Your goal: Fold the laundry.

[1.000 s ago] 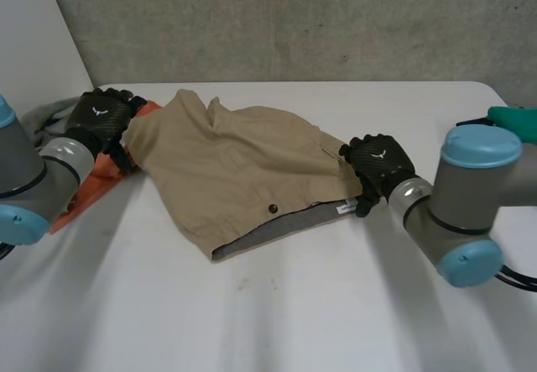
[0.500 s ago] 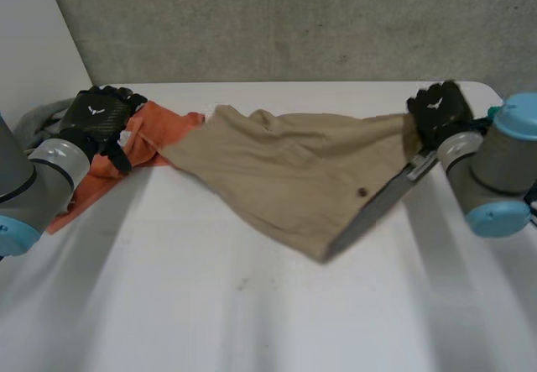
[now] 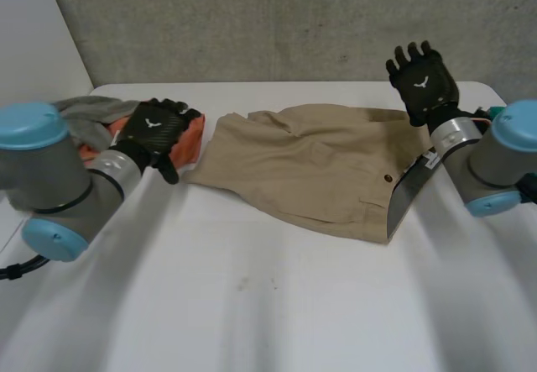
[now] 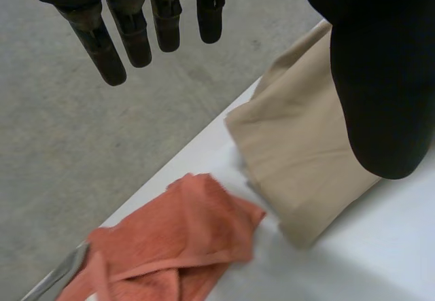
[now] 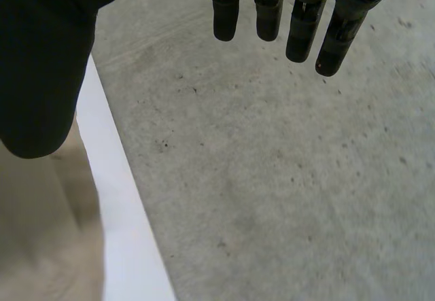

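Table: white (image 3: 277, 305), grey concrete wall (image 3: 277, 19) behind.
Shorts (image 3: 310, 166): tan, lying flat, mid-table toward the right.
Left hand (image 3: 153, 133): fingers straight, empty, over the orange cloth (image 3: 191, 139) beside the shorts.
Right hand (image 3: 424, 82): fingers spread, empty, above the shorts' far right corner.

Left arm (image 3: 50, 179): thick grey cylindrical joints, round light-blue caps, silver wrist collar.
Right arm (image 3: 502, 167): same grey and light-blue build.
Left hand (image 3: 153, 130): black, with a small white emblem on its back.
Right hand (image 3: 422, 80): black, matching white emblem, rounded fingertips.
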Robot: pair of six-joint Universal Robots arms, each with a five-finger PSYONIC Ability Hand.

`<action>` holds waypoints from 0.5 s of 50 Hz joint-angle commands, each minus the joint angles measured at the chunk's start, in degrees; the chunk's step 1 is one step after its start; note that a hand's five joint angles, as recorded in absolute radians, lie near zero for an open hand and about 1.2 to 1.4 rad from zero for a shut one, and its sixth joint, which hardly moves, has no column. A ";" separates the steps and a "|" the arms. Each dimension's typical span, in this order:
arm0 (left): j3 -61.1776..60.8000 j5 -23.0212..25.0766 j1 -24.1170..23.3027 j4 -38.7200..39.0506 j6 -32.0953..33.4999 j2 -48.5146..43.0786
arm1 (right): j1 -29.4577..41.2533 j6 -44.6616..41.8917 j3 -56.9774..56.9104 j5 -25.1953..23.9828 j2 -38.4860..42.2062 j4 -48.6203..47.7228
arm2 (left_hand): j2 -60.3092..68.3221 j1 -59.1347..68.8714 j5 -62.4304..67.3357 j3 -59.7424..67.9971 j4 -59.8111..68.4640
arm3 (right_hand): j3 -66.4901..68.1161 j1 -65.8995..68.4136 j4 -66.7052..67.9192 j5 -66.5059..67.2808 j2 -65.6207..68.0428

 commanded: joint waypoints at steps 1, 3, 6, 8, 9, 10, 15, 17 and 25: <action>4.71 0.05 -1.97 -0.84 0.04 -4.90 | -0.16 9.64 12.05 4.62 -15.57 11.64 | 5.17 6.55 4.77 4.97 5.23 | -2.06 -1.26 -3.23 -3.49 -2.55; 6.82 0.05 -2.15 -1.46 0.04 -6.84 | -0.16 13.94 14.16 4.79 -19.53 18.58 | 5.34 6.72 4.94 5.14 5.40 | -2.06 -1.26 -3.23 -3.49 -2.55; 9.89 0.05 -2.24 -2.42 0.12 -9.64 | -0.16 19.03 15.83 5.32 -21.74 27.36 | 6.85 8.22 6.45 6.65 6.91 | -2.06 -1.26 -3.23 -3.49 -2.55; 11.65 0.05 -2.24 -3.04 0.12 -11.14 | -0.25 21.33 16.37 5.50 -21.83 31.68 | 7.19 8.56 6.79 6.99 7.25 | -2.06 -1.26 -3.23 -3.49 -2.55; 12.44 0.13 -2.24 -3.39 0.21 -11.85 | -0.25 22.47 16.54 5.58 -21.83 33.71 | 7.36 8.73 6.95 7.16 7.41 | -2.06 -1.26 -3.23 -3.49 -2.55; 14.10 0.13 -2.15 -4.18 0.21 -13.25 | 0.18 24.57 16.81 5.76 -21.92 37.55 | 8.36 9.73 7.95 8.16 8.41 | -2.06 -1.26 -3.23 -3.49 -2.55; 18.25 2.06 -2.06 -6.82 0.21 -16.95 | 1.33 30.03 18.30 5.50 -22.01 44.44 | 11.89 13.27 11.49 11.69 11.95 | -2.06 -1.26 -3.23 -3.49 -2.55; 19.47 3.99 -2.06 -7.52 0.21 -17.91 | 2.82 30.48 19.18 5.58 -21.83 44.54 | 14.74 16.12 14.34 14.54 14.80 | -0.98 -0.18 -2.15 -2.41 -1.47; 21.85 5.14 -1.97 -7.52 0.21 -20.29 | 8.80 30.31 21.82 9.36 -18.76 39.27 | 17.78 19.16 17.38 17.58 17.84 | 2.39 3.19 1.22 0.97 1.90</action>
